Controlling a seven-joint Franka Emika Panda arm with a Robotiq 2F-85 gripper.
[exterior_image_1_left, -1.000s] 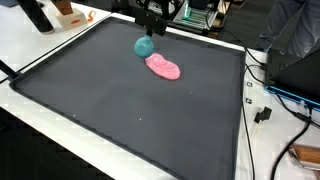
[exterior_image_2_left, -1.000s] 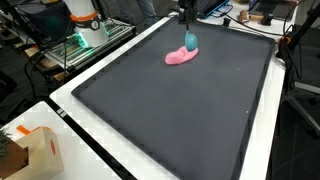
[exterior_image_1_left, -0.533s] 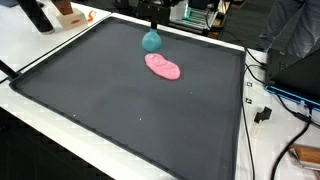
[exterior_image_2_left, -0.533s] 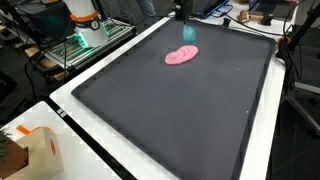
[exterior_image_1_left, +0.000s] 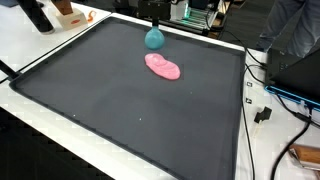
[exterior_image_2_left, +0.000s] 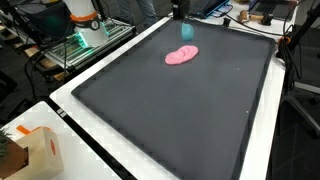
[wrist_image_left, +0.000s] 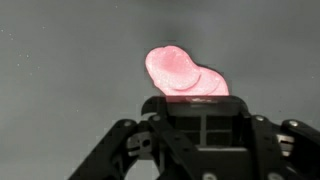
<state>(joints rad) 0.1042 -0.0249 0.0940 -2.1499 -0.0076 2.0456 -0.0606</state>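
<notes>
Exterior views (both): a teal rounded object is being held at its top by the gripper, whose fingers are being kept closed on it. The fingertips themselves are too small to be made out. The object is being carried near the far edge of a dark mat, and it appears to be hanging clear of the surface.

A pink flattened lump is being left on the mat just beside the teal object, on the nearer side, apart from it and from the gripper. In the wrist view the same pink lump is being shown directly ahead of the gripper's dark frame, which is filling the lower part of the picture (the teal object is not being shown there).

The mat is being bordered by a white table. A cardboard box is being kept on the table's corner in an exterior view, well apart from the mat's objects, and cables are being trailed along the table's side in an exterior view.
</notes>
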